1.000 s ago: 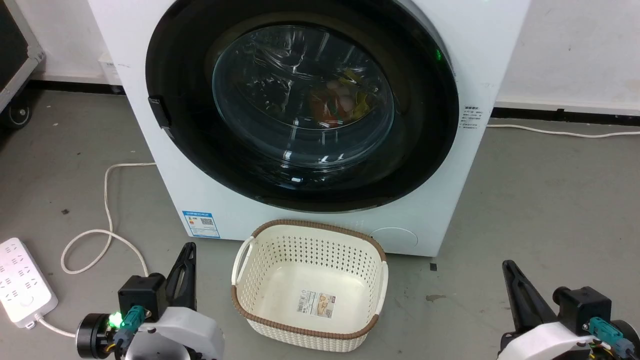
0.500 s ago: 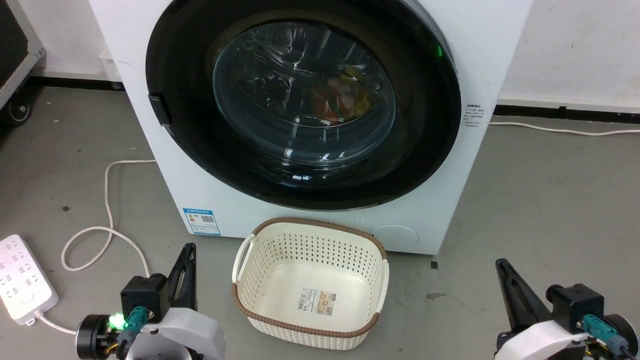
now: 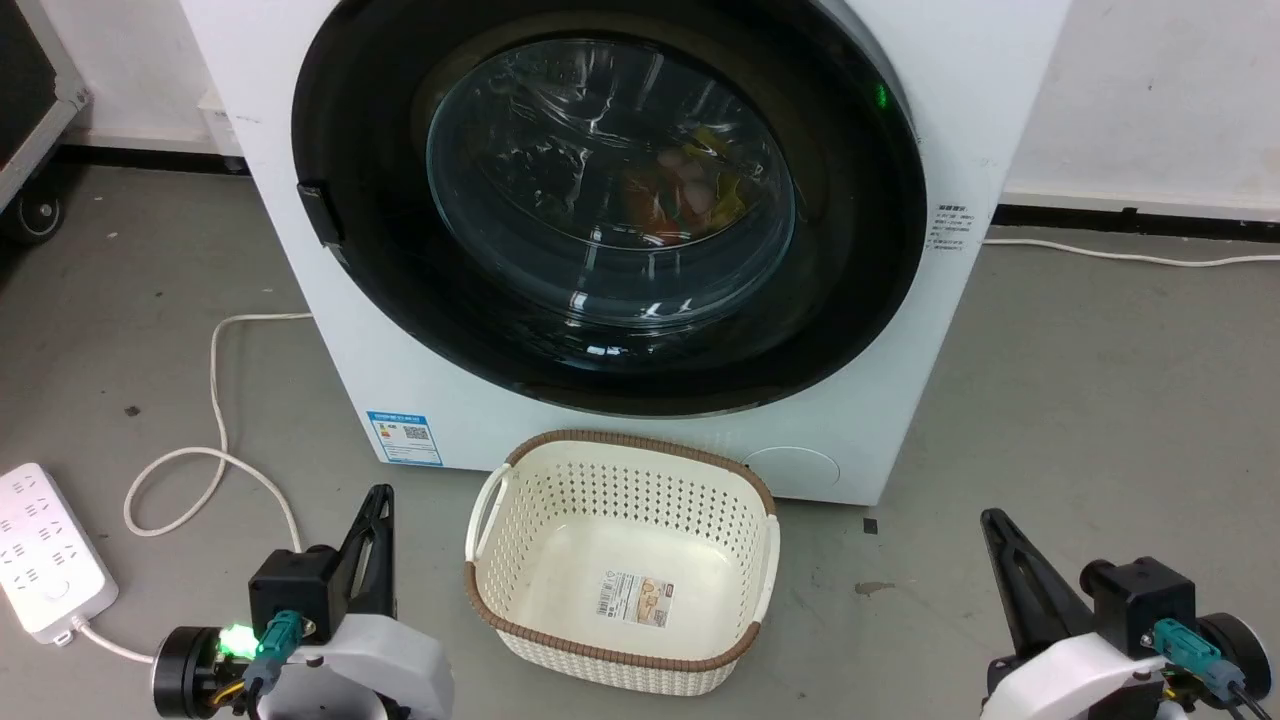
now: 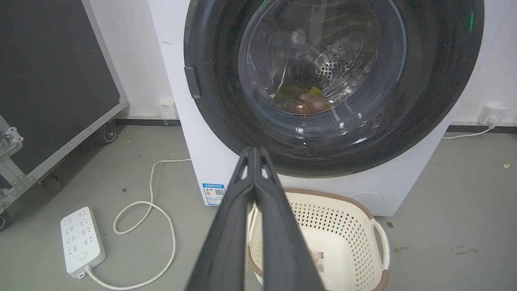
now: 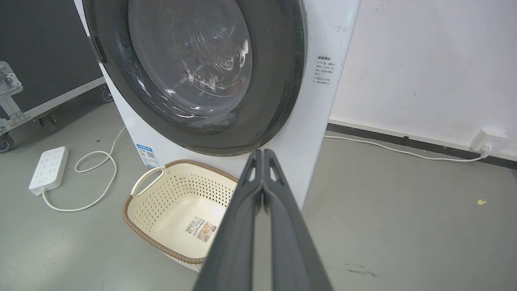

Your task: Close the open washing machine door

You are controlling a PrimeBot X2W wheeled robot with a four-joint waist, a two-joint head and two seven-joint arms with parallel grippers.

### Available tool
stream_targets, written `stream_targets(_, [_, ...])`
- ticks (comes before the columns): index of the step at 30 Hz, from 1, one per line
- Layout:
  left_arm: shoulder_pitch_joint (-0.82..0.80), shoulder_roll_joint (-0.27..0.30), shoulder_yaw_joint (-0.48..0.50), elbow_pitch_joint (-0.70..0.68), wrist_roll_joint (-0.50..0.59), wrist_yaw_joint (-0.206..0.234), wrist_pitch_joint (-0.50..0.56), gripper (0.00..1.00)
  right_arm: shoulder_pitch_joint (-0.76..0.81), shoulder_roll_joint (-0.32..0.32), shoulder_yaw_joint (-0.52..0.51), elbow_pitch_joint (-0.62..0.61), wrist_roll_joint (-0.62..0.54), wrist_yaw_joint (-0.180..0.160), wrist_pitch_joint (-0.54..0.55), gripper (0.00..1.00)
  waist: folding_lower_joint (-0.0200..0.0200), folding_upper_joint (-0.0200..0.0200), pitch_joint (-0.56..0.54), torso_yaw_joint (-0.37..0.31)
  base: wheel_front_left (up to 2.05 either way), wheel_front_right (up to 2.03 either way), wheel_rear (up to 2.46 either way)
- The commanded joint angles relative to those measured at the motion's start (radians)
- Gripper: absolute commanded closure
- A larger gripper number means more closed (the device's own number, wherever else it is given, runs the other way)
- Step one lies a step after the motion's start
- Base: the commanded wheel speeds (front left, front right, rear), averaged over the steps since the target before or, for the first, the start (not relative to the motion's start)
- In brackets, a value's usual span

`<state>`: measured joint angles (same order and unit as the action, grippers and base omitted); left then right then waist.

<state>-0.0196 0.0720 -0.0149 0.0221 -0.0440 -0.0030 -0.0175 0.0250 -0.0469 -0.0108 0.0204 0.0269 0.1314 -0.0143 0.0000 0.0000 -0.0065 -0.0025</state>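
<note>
I am reading the door (image 3: pixel 860 300), ahead of both pincers, as sitting flush, task seemingly finished; left pincer (image 4: pixel 254 151) and right pincer (image 5: pixel 262 152) are resting pinched together, empty.

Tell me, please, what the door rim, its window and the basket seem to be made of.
Door rim: likely glossy black plastic; it shows soft reflections. Window: clear glass or glass-like plastic, bulging; glints, and coloured items show through. Basket: cream plastic, matte, moulded with rows of holes; its brown edge looks like woven trim, perhaps moulded too.
</note>
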Motion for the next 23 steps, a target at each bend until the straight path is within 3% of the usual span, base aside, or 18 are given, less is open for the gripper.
stream_targets(1, [0.015,-0.008,0.006,-0.008,0.015,0.002,0.005,1.00,-0.019,-0.003,0.004,-0.011,-0.010,-0.001,0.004,1.00,0.0000,0.0000,0.001,0.000,0.00,0.00,0.00])
stream_targets(23, [0.020,-0.022,0.015,-0.022,0.044,0.003,0.018,1.00,-0.025,-0.003,0.011,-0.020,-0.027,-0.001,0.014,1.00,0.0000,0.0000,0.006,0.003,0.00,0.00,0.00])
